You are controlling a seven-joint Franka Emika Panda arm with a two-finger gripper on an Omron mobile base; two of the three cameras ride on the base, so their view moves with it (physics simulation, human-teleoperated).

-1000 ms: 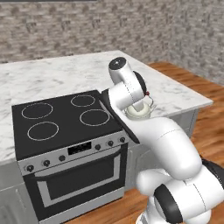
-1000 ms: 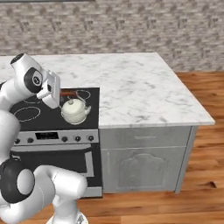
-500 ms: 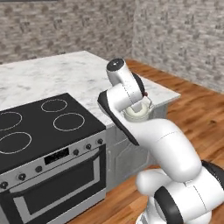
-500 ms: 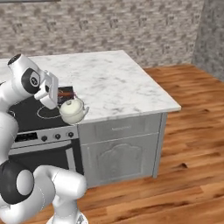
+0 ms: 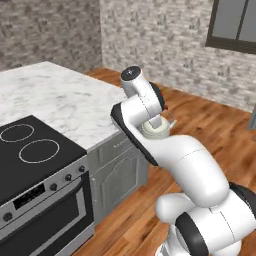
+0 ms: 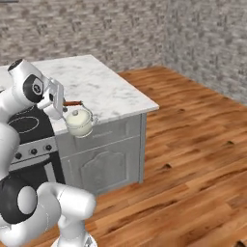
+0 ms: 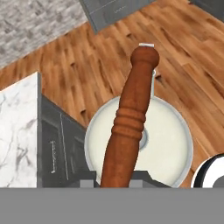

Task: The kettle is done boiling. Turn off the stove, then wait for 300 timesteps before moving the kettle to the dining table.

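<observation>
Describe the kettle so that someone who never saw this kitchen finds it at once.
Start at the marble counter beside the black stove, then look just past its front edge. There the kettle hangs from the gripper above the wooden floor. It is small, squat and cream-white, with a reddish-brown handle.

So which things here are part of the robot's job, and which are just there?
Part of the job:
- kettle, hanging in the air by its handle from the gripper
- stove, left behind, nothing on the burners in view

Just there:
- marble counter beside the stove
- grey cabinet under it
- wood floor
- window
</observation>
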